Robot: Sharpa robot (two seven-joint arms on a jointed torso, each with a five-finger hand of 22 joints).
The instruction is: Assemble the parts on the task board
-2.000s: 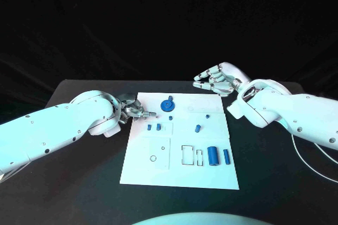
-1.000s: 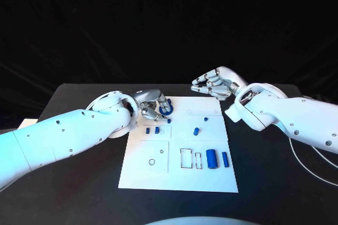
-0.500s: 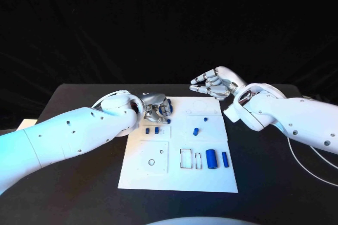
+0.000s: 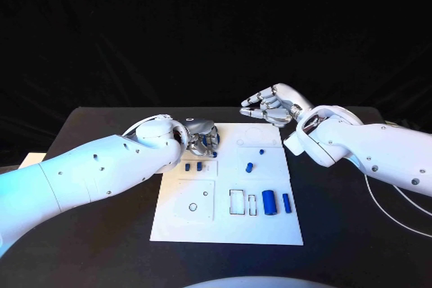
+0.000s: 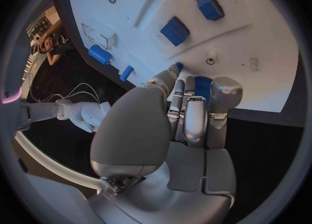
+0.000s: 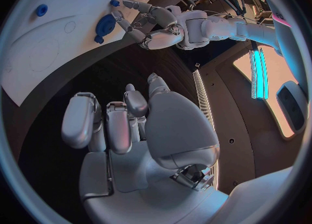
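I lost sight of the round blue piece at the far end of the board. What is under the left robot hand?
The left robot hand covers that spot on the white board. Blue shows between its fingers; whether it grips the piece is hidden.

I see the white task board (image 4: 270,228) lying flat mid-table | a round blue part (image 4: 212,139) at its far-left corner, under my left hand (image 4: 200,137) | two small blue blocks (image 4: 193,167) just nearer | blue pegs (image 4: 250,168) mid-board | two blue cylinders (image 4: 269,202) lying side by side near-right.
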